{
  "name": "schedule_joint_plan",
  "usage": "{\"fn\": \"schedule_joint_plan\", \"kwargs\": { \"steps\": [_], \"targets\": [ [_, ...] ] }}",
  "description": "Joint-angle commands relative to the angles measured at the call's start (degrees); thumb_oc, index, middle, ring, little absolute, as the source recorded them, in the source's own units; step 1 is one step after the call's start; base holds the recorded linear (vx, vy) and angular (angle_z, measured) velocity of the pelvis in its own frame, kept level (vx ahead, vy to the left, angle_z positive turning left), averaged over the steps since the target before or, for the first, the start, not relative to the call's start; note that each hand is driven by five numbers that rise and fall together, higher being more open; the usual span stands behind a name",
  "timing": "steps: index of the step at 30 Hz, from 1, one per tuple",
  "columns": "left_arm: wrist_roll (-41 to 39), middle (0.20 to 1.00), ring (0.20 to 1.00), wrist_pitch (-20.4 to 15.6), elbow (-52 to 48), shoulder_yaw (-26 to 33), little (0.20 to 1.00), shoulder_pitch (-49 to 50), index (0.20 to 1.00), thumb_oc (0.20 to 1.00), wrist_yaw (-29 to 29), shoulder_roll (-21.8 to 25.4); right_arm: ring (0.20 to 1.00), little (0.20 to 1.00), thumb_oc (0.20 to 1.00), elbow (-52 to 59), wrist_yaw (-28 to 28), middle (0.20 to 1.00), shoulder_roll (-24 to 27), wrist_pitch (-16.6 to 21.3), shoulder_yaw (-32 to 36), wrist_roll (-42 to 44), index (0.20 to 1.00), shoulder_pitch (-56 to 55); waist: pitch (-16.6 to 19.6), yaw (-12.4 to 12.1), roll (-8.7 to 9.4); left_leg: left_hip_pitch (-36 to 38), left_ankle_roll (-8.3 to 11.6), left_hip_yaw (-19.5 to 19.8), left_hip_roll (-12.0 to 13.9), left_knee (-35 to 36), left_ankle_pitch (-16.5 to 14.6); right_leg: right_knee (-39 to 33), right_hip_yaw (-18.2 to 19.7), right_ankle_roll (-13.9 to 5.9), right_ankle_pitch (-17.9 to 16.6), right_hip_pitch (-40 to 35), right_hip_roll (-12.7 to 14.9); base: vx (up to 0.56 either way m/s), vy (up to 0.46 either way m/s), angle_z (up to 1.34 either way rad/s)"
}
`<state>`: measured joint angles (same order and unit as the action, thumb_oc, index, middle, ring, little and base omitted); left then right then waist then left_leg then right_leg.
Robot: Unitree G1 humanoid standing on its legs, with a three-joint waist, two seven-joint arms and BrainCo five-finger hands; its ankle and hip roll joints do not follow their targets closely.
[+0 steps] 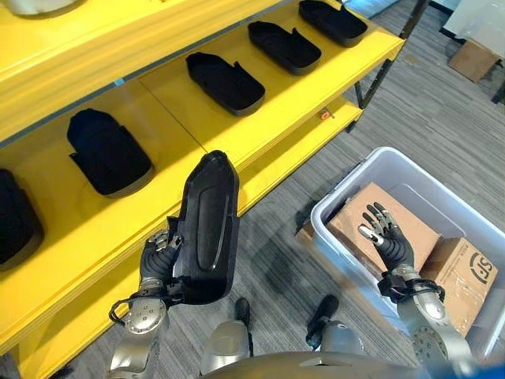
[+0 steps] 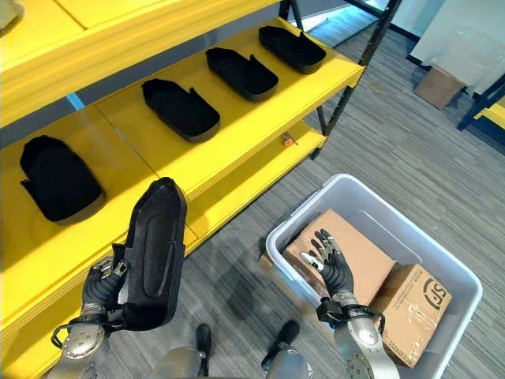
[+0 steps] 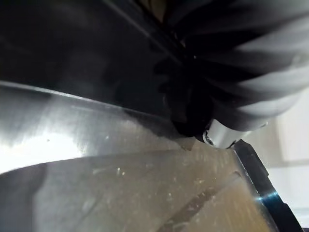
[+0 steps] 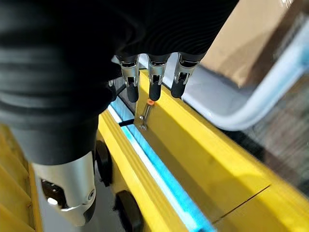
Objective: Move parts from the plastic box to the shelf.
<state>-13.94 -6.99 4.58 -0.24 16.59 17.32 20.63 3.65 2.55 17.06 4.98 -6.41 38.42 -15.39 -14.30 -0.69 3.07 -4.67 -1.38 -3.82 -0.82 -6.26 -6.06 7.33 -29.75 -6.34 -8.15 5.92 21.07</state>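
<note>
One long black moulded plastic part (image 1: 207,233) upright in my left robot hand (image 1: 160,257), fingers curled round it, before the yellow shelf (image 1: 260,126) | right robot hand (image 1: 388,235) fingers spread over the pale plastic box (image 1: 355,178) of cardboard cartons (image 1: 359,217)

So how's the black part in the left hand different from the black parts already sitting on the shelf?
The held part stands nearly upright, gripped at its lower end by the left hand; the shelf parts lie flat on the yellow shelf. The held one sits off the shelf, in front of it; the others are spaced in a row along it. They share a black, elongated, shell-like shape.
</note>
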Motion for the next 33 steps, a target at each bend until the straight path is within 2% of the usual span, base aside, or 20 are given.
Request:
{"fn": "schedule_joint_plan", "kwargs": {
  "steps": [1,2,3,5,7,9,11,15,18,19,22,23,24,25,27,28,29,31,32,33],
  "targets": [
    [1.3,0.200,0.200,-4.2,-6.5,3.1,0.200,-0.8,0.200,0.200,-1.2,3.2,1.000,1.000,1.000,2.7,-1.7,1.000,1.5,2.0,-1.5,3.0,1.000,0.9,0.3,1.3,-1.73,4.2,-1.05,0.5,-0.3,7.6,1.7,-0.2,17.7,-2.77,4.2,2.0,-8.6,0.07,0.156,0.51],
    [1.3,0.200,0.200,-4.1,-6.7,2.9,0.200,-0.1,0.200,0.200,-1.9,3.3,1.000,1.000,1.000,3.0,-2.3,1.000,1.9,1.7,-1.5,3.1,1.000,-0.1,0.2,2.1,-1.80,4.9,-1.24,1.2,-0.4,8.3,2.3,0.9,20.7,-1.69,7.0,2.6,-12.6,0.05,0.093,0.21],
    [1.3,0.200,0.200,-4.1,-6.7,3.0,0.200,-0.1,0.200,0.200,-1.9,3.3,1.000,1.000,1.000,3.0,-2.3,1.000,1.9,1.7,-1.5,3.1,1.000,-0.1,0.4,2.1,-1.77,4.7,-1.22,1.1,-0.4,8.3,2.4,0.9,20.8,-1.64,6.9,2.8,-12.6,0.06,0.082,0.18],
    [2.3,0.200,0.200,-3.5,-7.4,3.0,0.200,0.9,0.200,0.200,-2.8,3.6,1.000,1.000,1.000,3.4,-2.9,1.000,2.7,1.5,-1.0,3.5,1.000,-1.3,0.5,3.4,-1.17,5.5,-1.51,2.4,-1.4,8.9,3.0,3.4,23.9,-0.24,9.9,4.2,-19.9,0.06,0.057,0.36],
    [2.2,0.200,0.200,-3.6,-7.8,2.7,0.200,1.0,0.200,0.200,-3.2,3.2,1.000,1.000,1.000,4.1,-3.2,1.000,3.7,1.8,-0.7,2.9,1.000,-1.8,0.5,4.0,-0.75,5.7,-1.69,3.9,-2.6,8.3,3.0,3.3,25.2,0.97,11.5,3.3,-23.1,0.05,0.029,0.52],
    [2.0,0.200,0.200,-3.8,-7.7,2.2,0.200,1.2,0.200,0.200,-3.4,2.6,1.000,1.000,1.000,4.3,-3.7,1.000,4.0,2.0,-1.0,2.4,1.000,-2.2,1.1,4.2,-0.38,5.8,-1.67,4.8,-3.3,8.7,3.6,1.0,26.9,2.12,11.9,1.5,-24.8,0.03,-0.016,0.42],
    [2.1,0.200,0.200,-4.0,-7.6,1.8,0.200,2.0,0.200,0.200,-3.5,1.6,1.000,1.000,1.000,4.1,-4.4,1.000,4.3,1.0,-1.6,1.9,1.000,-3.2,2.7,3.6,-0.44,6.1,-1.49,5.4,-3.9,10.2,4.7,-2.7,29.2,2.34,11.1,-0.8,-25.2,0.03,-0.055,0.06],
    [0.6,0.200,0.200,-4.1,-8.6,2.4,0.200,3.5,0.200,0.200,-3.6,0.3,1.000,1.000,1.000,4.0,-4.1,1.000,4.9,0.6,-1.5,1.3,1.000,-2.7,4.1,2.4,-0.76,6.0,-1.44,4.7,-3.8,10.2,4.8,-6.4,28.1,2.37,10.4,-2.8,-24.5,0.01,-0.058,0.03],
    [-0.1,0.200,0.200,-4.0,-8.5,1.8,0.200,3.1,0.200,0.200,-4.1,0.3,1.000,1.000,1.000,3.7,-3.8,1.000,5.8,0.7,-0.7,1.0,1.000,-2.7,3.6,2.2,-0.63,4.2,-0.81,4.5,-4.2,3.9,2.9,-6.2,26.9,3.11,11.1,-3.9,-24.0,-0.03,-0.074,0.03],
    [0.3,0.200,0.200,-4.0,-8.3,1.3,0.200,2.7,0.200,0.200,-4.1,0.4,1.000,1.000,1.000,3.8,-3.7,1.000,6.6,0.8,0.1,1.1,1.000,-3.1,2.3,2.0,-0.49,2.4,0.49,5.0,-5.1,-1.1,2.0,-5.3,25.9,3.71,11.7,-4.0,-23.4,-0.05,-0.028,0.28],
    [0.1,0.200,0.200,-4.0,-8.1,1.0,0.200,2.1,0.200,0.200,-4.0,0.2,1.000,1.000,1.000,3.7,-3.5,1.000,7.4,0.9,0.5,1.0,1.000,-3.1,0.9,2.0,-0.56,0.3,1.82,5.5,-5.4,-5.6,1.4,-3.6,24.5,4.07,12.5,-3.5,-22.6,-0.10,-0.001,0.57],
    [-0.1,0.200,0.200,-3.8,-8.1,1.0,0.200,1.9,0.200,0.200,-3.8,0.2,1.000,1.000,1.000,3.7,-3.2,1.000,7.5,0.9,0.7,1.2,1.000,-2.9,0.5,2.3,-0.11,-0.1,1.96,4.0,-3.8,-6.8,0.8,-2.7,24.1,4.02,12.5,-3.3,-21.6,-0.10,0.044,0.59],
    [-0.3,0.200,0.200,-3.5,-8.1,1.3,0.200,2.1,0.200,0.200,-3.8,0.0,1.000,1.000,1.000,3.8,-3.0,1.000,7.6,0.6,0.8,1.7,1.000,-2.7,0.7,2.4,0.55,0.6,1.40,2.3,0.1,-7.3,-0.9,-1.4,23.6,4.13,13.3,-2.9,-20.4,-0.06,0.030,0.52],
    [-0.3,0.200,0.200,-3.5,-8.1,1.3,0.200,2.1,0.200,0.200,-3.8,0.0,1.000,1.000,1.000,3.8,-3.0,1.000,7.6,0.6,0.8,1.7,1.000,-2.7,0.7,2.4,0.55,0.6,1.42,2.3,0.1,-7.3,-0.9,-1.3,23.7,4.14,13.3,-2.9,-20.4,-0.01,0.024,0.44],
    [-0.4,0.200,0.200,-3.3,-8.2,1.5,0.200,2.6,0.200,0.200,-3.5,-0.3,1.000,1.000,1.000,3.9,-3.1,1.000,7.5,0.3,1.0,2.4,1.000,-3.4,1.2,2.7,0.78,2.3,1.64,2.0,4.6,-5.4,0.5,0.2,22.9,4.37,14.8,-2.9,-19.7,0.03,0.048,0.41],
    [-1.2,0.200,0.200,-2.9,-8.3,1.6,0.200,2.7,0.200,0.200,-3.2,-0.7,1.000,1.000,1.000,3.9,-2.8,1.000,7.4,0.1,1.4,2.9,1.000,-4.0,1.8,3.3,0.50,3.1,3.00,2.1,10.3,-2.5,5.5,2.3,20.9,4.66,16.2,-1.8,-18.4,0.02,0.118,0.51],
    [-1.6,0.200,0.200,-2.7,-8.4,1.5,0.200,2.5,0.200,0.200,-2.9,-0.9,1.000,1.000,1.000,3.7,-2.5,1.000,7.5,0.1,1.5,2.8,1.000,-4.1,1.9,3.5,-0.05,3.4,3.84,2.0,13.2,-0.8,8.1,4.0,20.0,4.76,16.9,-1.0,-17.6,-0.01,0.156,0.79],
    [-1.4,0.200,0.200,-2.4,-8.3,1.2,0.200,1.9,0.200,0.200,-2.5,-0.7,1.000,1.000,1.000,3.4,-1.8,1.000,7.8,0.3,2.4,2.4,1.000,-4.4,1.7,4.1,-1.27,3.8,5.73,1.4,17.6,3.4,12.8,7.5,17.9,4.57,18.4,0.6,-16.0,-0.01,0.204,0.69],
    [-1.6,0.200,0.200,-2.3,-8.2,1.2,0.200,1.5,0.200,0.200,-2.3,-0.5,1.000,1.000,1.000,3.5,-1.3,1.000,7.7,0.5,2.9,2.4,1.000,-4.6,1.6,4.6,-1.90,4.7,6.84,0.4,19.2,5.3,13.4,9.7,17.3,3.99,20.3,0.9,-14.8,-0.02,0.157,0.61],
    [-1.6,0.200,0.200,-2.2,-8.3,1.1,0.200,1.4,0.200,0.200,-2.3,-0.6,1.000,1.000,1.000,3.5,-1.3,1.000,7.8,0.5,3.0,2.4,1.000,-4.6,1.4,4.6,-1.95,4.6,6.72,0.2,19.2,5.7,14.4,10.4,16.9,4.32,20.0,1.5,-14.7,-0.04,0.265,0.80]
  ]
}}
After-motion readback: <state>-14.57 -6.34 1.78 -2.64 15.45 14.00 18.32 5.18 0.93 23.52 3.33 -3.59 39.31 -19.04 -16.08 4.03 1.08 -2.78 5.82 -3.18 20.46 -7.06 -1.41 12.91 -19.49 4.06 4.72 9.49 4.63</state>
